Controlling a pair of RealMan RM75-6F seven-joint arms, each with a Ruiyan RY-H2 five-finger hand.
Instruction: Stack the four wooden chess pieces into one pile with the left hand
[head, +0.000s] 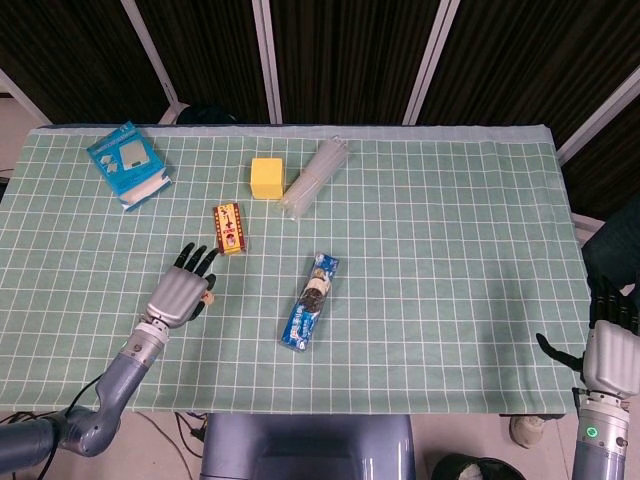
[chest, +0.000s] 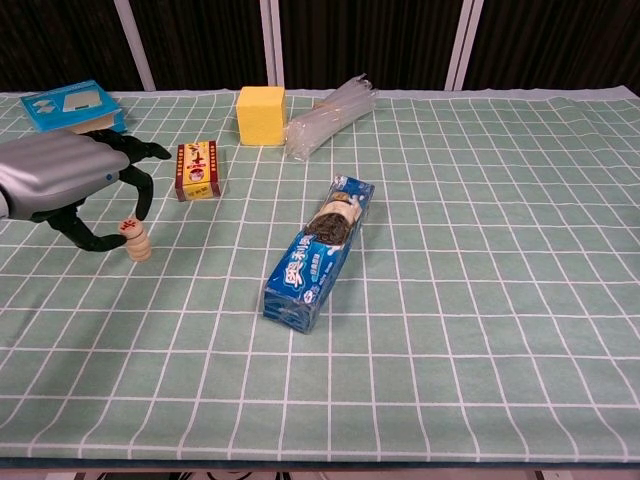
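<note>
A short pile of round wooden chess pieces stands on the green checked cloth at the left, the top piece marked in red. My left hand arches over it from the left. The thumb and the dark fingers are spread around the pile and still hold the top piece. From the head view the left hand covers most of the pile, and only its right edge shows. My right hand hangs open beyond the table's near right corner, far from the pieces.
A red and yellow small box lies just behind the pile. A blue biscuit pack lies mid-table. A yellow block, a clear plastic bundle and a blue box sit along the far side.
</note>
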